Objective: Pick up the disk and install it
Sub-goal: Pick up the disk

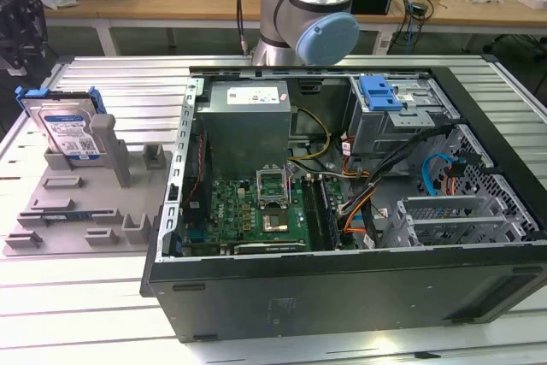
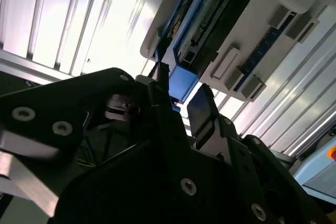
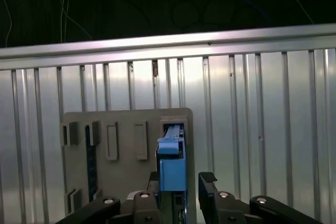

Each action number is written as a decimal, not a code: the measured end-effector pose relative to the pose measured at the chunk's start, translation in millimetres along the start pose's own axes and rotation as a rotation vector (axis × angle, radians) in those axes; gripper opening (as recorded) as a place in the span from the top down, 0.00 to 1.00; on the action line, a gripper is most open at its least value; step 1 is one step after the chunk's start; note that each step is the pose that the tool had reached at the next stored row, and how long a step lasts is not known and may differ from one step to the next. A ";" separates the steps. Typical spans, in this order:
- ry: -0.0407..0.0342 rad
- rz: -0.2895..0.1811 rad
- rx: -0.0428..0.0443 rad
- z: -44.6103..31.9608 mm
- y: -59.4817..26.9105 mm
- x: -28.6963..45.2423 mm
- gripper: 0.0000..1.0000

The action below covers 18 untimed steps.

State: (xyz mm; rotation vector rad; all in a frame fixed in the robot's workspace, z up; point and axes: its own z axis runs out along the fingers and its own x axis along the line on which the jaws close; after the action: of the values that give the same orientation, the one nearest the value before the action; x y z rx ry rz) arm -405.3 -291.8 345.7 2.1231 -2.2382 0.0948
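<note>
The disk (image 1: 68, 130) stands on edge in a slot of the grey holder (image 1: 85, 211) at the exterior view's left, its white-and-blue label facing out and its blue carrier around it. In the first wrist view I look at the disk (image 3: 171, 163) edge-on, in the holder (image 3: 126, 129). My gripper (image 3: 181, 182) is open, with one black finger on each side of the disk's line and some way off from it. In the second wrist view the gripper (image 2: 181, 100) points toward the disk (image 2: 210, 19) and holds nothing.
An open computer case (image 1: 479, 297) lies at the exterior view's right, with a motherboard, cables and a grey drive cage with a blue handle (image 1: 380, 96). The arm's base (image 1: 312, 14) rises behind the case. Everything rests on a ribbed metal table (image 1: 102, 297).
</note>
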 end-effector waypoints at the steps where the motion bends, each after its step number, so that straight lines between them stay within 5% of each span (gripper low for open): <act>1: 0.0003 0.000 -0.0002 0.2 0.1 0.0 0.58; 18: 0.0006 0.000 -0.0001 6.3 -0.1 4.4 0.51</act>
State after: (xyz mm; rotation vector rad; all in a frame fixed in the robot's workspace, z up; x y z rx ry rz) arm -405.4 -296.8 339.8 2.1226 -2.2380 0.0954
